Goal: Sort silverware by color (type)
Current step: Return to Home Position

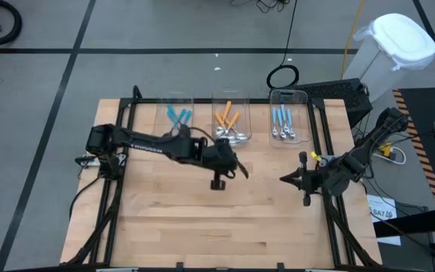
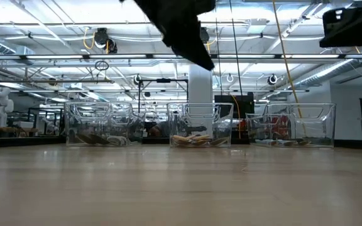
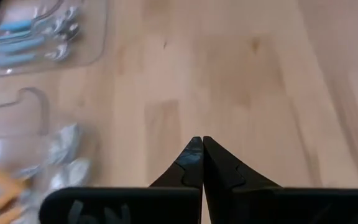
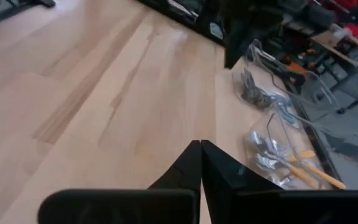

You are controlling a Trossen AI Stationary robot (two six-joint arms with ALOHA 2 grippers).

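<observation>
Both arms are empty.

- My left gripper (image 1: 240, 170) hangs over the table's (image 1: 202, 227) middle, just in front of the middle bin (image 1: 214, 113). Its fingers are pressed together on nothing, and the left wrist view shows the tips meeting.
- My right gripper (image 1: 284, 179) is near the right edge and points inward. Its fingers are closed too, also on nothing.
- The two grippers face each other but are well apart.

All the silverware I can see is in the three bins along the far edge:
- teal spoons (image 1: 177, 115) in the left bin (image 1: 177, 99)
- orange spoons (image 1: 227, 118) in the middle bin
- light-blue spoons (image 1: 282, 121) in the right bin (image 1: 289, 92)

I see no spoon on the bare wood.

My read is that sorting is done and only the retract is left. Risks from here:
- My left wrist sits close to the middle bin's front wall. A sloppy pull-back arc could clip it, then shove or tip the bin and spill spoons.
- If both arms swing inward at once, the tips could meet mid-table.
- The bins are light and clear, so a small nudge would likely move them.

Writing:
- There is a white tag (image 1: 382, 212) off the right edge, too small to read.
- There is embossed marking (image 3: 98, 211) on my left gripper body, not legible.
</observation>
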